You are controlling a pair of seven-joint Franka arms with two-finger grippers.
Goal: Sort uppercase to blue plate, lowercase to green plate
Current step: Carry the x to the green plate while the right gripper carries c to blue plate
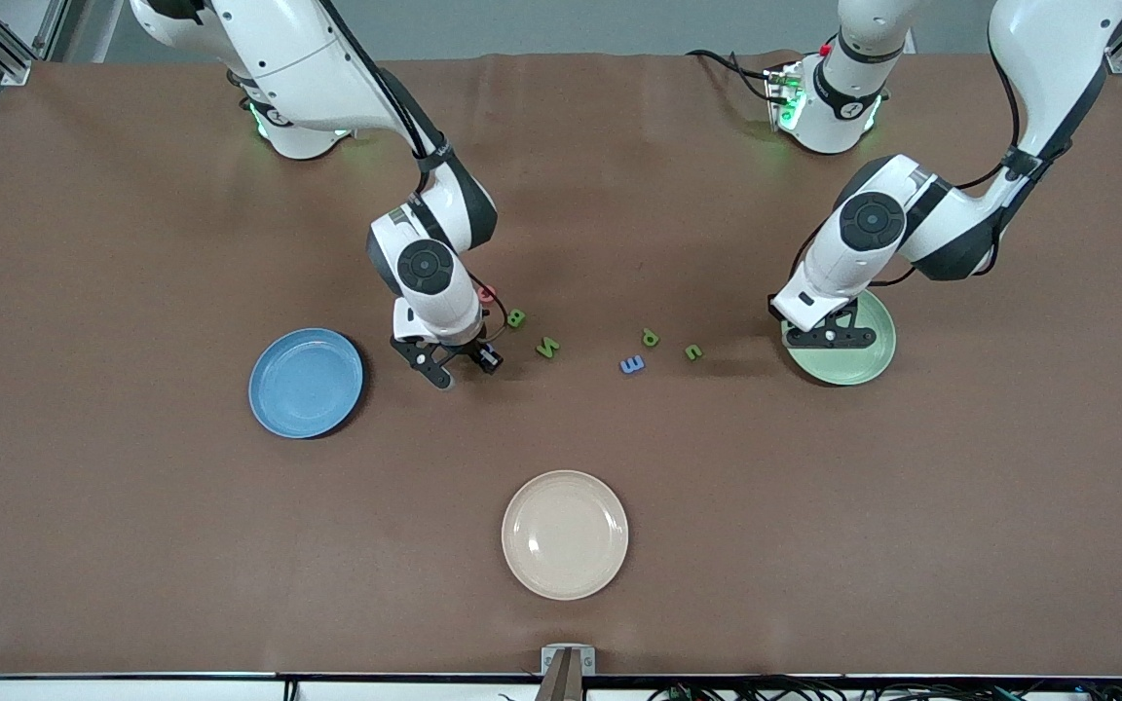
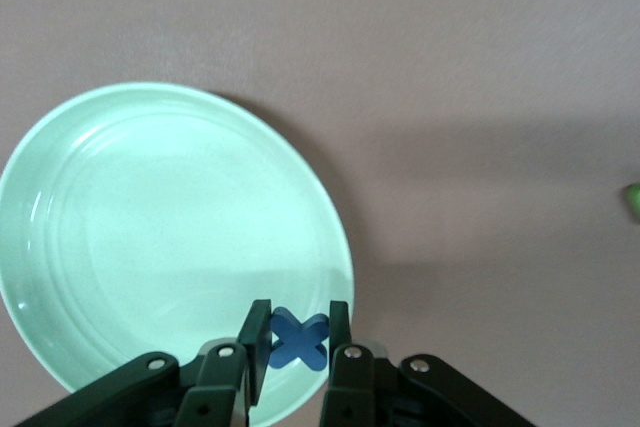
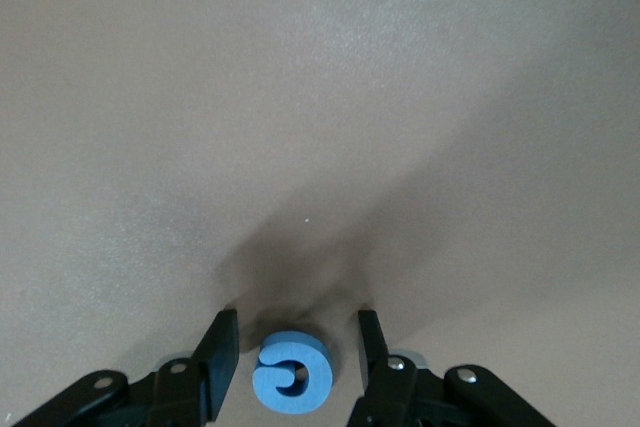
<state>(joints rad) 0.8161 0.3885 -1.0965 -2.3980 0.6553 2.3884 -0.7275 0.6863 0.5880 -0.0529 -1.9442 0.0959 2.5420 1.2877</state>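
The left gripper hangs over the edge of the green plate. Its jaws are squeezed tight on the blue x, which is pinched between the two fingers above the plate's rim.

The right gripper is low over the brown table, just beside the blue plate. Its jaws are partly open, with one finger on each side of the blue G. There is a small gap on both sides, so the fingers do not seem to grip the G. The G lies flat on the table.

The other letters lie in a loose row on the table between the two plates. The red Q peeks out right by the right arm. Next come the green B and the green N. Toward the left arm's end are the blue m, the green p and the green u.

A cream plate sits nearer to the front camera than all the letters. I cannot read any brand or label on anything.
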